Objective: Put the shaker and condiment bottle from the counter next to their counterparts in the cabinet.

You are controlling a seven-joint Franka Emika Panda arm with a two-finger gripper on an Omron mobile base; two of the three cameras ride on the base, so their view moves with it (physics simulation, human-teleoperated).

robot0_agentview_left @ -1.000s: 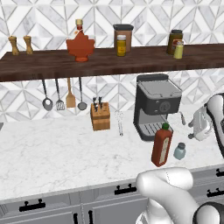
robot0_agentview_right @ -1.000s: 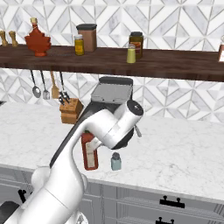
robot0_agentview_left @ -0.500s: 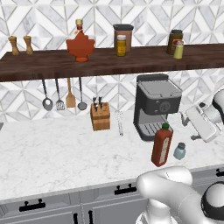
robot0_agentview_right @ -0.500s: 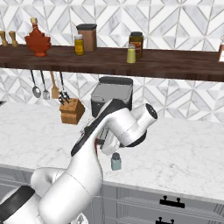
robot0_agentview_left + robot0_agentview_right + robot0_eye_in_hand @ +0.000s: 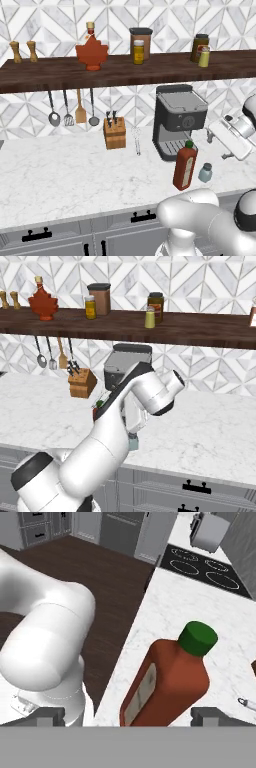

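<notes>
The condiment bottle point(image 5: 184, 166), dark red with a green cap, stands upright on the marble counter point(image 5: 60, 180) in front of the coffee machine. The small blue-grey shaker point(image 5: 205, 172) stands just right of it. My gripper point(image 5: 219, 145) hovers open a little above them, lined up with the bottle, touching neither. In the hand view the bottle point(image 5: 165, 682) fills the space ahead of my gripper point(image 5: 129, 716), whose fingertips point(image 5: 47, 714) are set wide apart; the shaker is out of that view. My arm hides most of the bottle point(image 5: 96, 412) and part of the shaker point(image 5: 133, 444).
On the dark shelf point(image 5: 125, 70) stand the maple-leaf bottle point(image 5: 91, 50), the yellow-green shaker point(image 5: 204, 57), several jars point(image 5: 140, 45) and two wooden mills point(image 5: 24, 50). The coffee machine point(image 5: 177, 120), a knife block point(image 5: 114, 134) and hanging utensils point(image 5: 67, 107) line the wall.
My elbow has swung to the right, and the hand has shifted slightly right and up beside the bottle. The bottle and shaker have not moved.
</notes>
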